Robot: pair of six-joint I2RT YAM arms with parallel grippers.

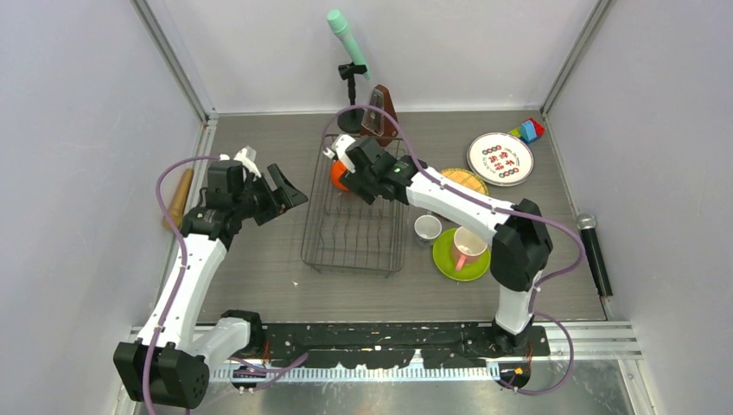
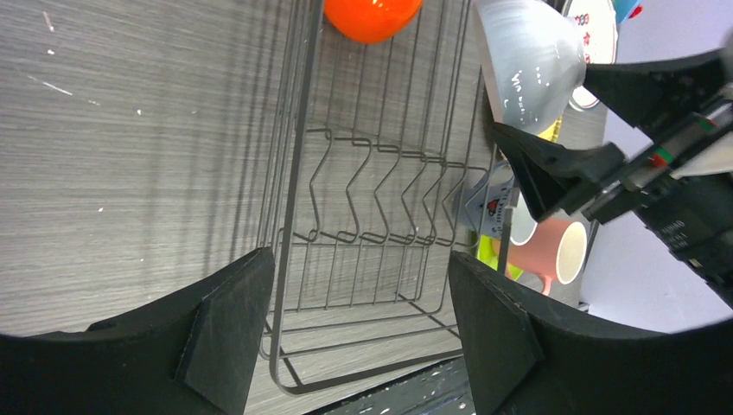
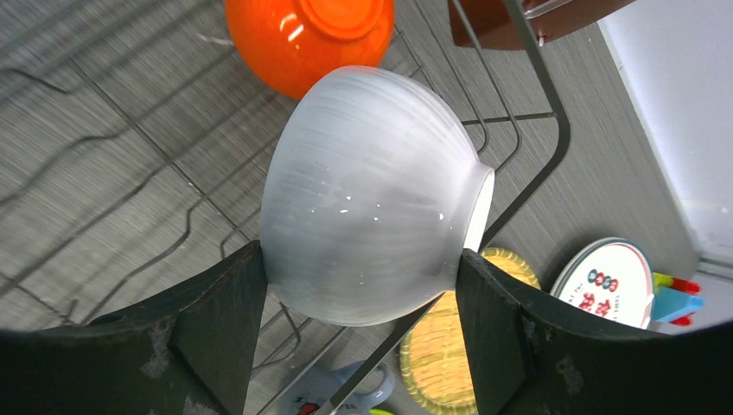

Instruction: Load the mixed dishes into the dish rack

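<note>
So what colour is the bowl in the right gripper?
It's a white bowl, clearest in the right wrist view.

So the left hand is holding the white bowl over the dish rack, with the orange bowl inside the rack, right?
No. The right hand holds the white bowl, as the right wrist view shows; the left hand is open and empty. The rest stands: the bowl is over the dish rack, with the orange bowl inside it.

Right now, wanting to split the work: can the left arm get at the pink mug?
Probably not. The pink mug stands on the lime-green plate right of the dish rack, beside the right arm; the left fingers hang open left of the rack.
</note>
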